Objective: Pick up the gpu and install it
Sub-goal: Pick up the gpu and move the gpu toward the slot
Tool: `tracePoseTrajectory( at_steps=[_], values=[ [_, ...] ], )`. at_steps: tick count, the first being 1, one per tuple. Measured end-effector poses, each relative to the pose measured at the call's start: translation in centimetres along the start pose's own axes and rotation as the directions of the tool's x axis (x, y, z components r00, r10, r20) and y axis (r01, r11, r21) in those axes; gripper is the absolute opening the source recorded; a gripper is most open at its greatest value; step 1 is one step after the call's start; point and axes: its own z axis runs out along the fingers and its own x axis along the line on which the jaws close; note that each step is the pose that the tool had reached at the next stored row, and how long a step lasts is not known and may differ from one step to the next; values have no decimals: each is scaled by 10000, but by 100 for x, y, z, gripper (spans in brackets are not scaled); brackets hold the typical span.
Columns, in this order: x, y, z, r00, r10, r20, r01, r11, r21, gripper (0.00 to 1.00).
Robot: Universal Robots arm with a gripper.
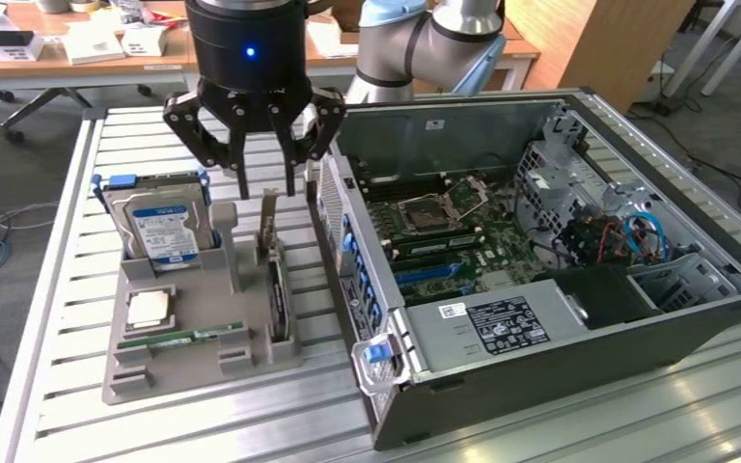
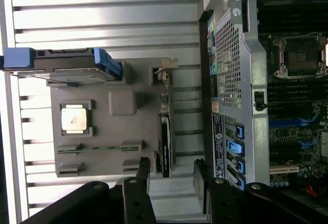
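Directly under the pincer, in the exterior view, the gpu stands on edge in its slot of the grey holder. The fingers are spread wide and grip nothing. Their tips hang just above the card's upper edge, apart from it. The hard drive stands upright beside the pincer, toward the exterior view's left. The open computer case is close on its other side.

From the wrist view, I look along the pincer at the gpu seen edge-on. Its thin line runs away from the gap between the two fingers, with its silver bracket at the end farthest from the tips. The card looks roughly centred in that gap, perhaps slightly nearer one finger.

As I judge it, the step in hand is lining up for the pick. To do it well I'd keep the card's line centred between the fingers so both pads meet its flat faces together. I'd also keep the pincer square to the slot and clear of the case wall.
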Motion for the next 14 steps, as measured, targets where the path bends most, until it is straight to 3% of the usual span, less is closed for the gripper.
tracePoseTrajectory(
  at_steps=[14],
  values=[
    [5, -11, 255, 10000, 0, 0, 0, 10000, 1, 47]
  ],
)
